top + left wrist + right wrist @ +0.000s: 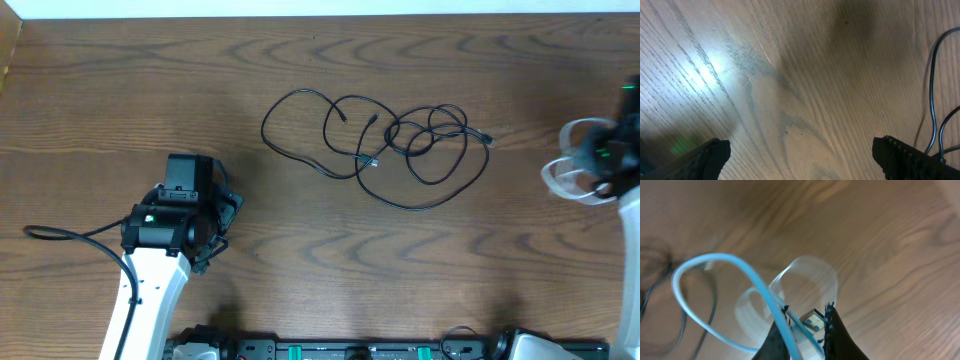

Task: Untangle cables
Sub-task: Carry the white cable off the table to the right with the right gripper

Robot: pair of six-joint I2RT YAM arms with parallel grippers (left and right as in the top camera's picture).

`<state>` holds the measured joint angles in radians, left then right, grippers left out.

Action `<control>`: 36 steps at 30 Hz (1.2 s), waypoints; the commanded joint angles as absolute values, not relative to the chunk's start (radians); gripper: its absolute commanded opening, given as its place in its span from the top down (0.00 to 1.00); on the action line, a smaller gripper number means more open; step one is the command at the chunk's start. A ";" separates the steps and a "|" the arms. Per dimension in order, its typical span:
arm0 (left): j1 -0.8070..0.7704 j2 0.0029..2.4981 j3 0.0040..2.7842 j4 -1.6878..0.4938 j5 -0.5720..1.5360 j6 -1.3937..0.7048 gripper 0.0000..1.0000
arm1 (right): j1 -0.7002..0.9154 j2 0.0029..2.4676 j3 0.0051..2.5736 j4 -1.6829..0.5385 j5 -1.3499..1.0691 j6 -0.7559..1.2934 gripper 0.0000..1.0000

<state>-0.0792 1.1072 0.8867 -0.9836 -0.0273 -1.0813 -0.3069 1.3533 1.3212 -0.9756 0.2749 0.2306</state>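
Observation:
A tangle of thin black cables (400, 140) lies in loops at the middle of the table. My right gripper (605, 158) hangs at the right edge, apart from that tangle, with white cord (562, 180) looping out from it. In the right wrist view my right gripper (805, 325) is shut on the white cord (715, 262), whose small plug end (814, 321) sits between the fingers. My left gripper (190, 190) is at the lower left, well away from the black cables. Seen from its wrist, my left gripper (802, 156) stands wide open over bare wood, and black cable strands (932, 100) cross the right edge.
The wooden table (320, 270) runs to a pale strip along the far edge. A thicker black wire (60, 235) trails left from my left arm. Dark equipment (380, 350) lines the front edge.

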 commanded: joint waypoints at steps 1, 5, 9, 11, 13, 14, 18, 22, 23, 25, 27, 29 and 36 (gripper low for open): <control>-0.074 1.111 0.900 -0.984 -0.027 -1.094 0.02 | -0.428 1.342 1.335 -0.860 0.269 0.261 0.99; -0.074 1.111 0.900 -0.984 -0.027 -1.094 0.02 | -0.513 1.362 1.334 -0.667 0.262 0.172 0.99; -0.074 1.111 0.900 -0.984 -0.027 -1.094 0.02 | -0.569 1.415 1.334 -0.542 0.263 0.047 0.99; -0.074 1.111 0.900 -0.985 -0.027 -1.094 0.02 | -0.599 1.451 1.334 -0.498 0.263 0.007 0.99; -0.074 1.111 0.900 -0.985 -0.027 -1.094 0.02 | -0.635 1.495 1.334 -0.450 0.264 0.001 0.99; -0.074 1.111 0.900 -0.985 -0.027 -1.094 0.02 | -0.649 1.511 1.334 -0.430 0.265 -0.002 0.99; -0.074 1.111 0.900 -0.985 -0.027 -1.094 0.02 | -0.769 1.626 1.334 -0.324 0.268 -0.051 0.99; -0.074 1.111 0.900 -0.985 -0.027 -1.094 0.02 | -0.856 1.706 1.334 -0.234 0.267 -0.092 0.99; -0.074 1.111 0.900 -0.985 -0.027 -1.094 0.02 | -0.874 1.720 1.334 -0.216 0.267 -0.098 0.99; -0.074 1.111 0.900 -0.985 -0.027 -1.094 0.02 | -0.908 1.747 1.334 -0.175 0.267 -0.114 0.98; -0.074 1.111 0.900 -0.985 -0.027 -1.094 0.02 | -0.965 1.795 1.334 -0.129 0.223 -0.098 0.94; -0.074 1.111 0.900 -0.985 -0.027 -1.094 0.02 | -1.005 1.838 1.334 -0.124 0.174 -0.097 0.91; -0.074 1.111 0.900 -0.985 -0.027 -1.094 0.02 | -1.084 1.987 1.334 -0.145 0.046 -0.057 0.45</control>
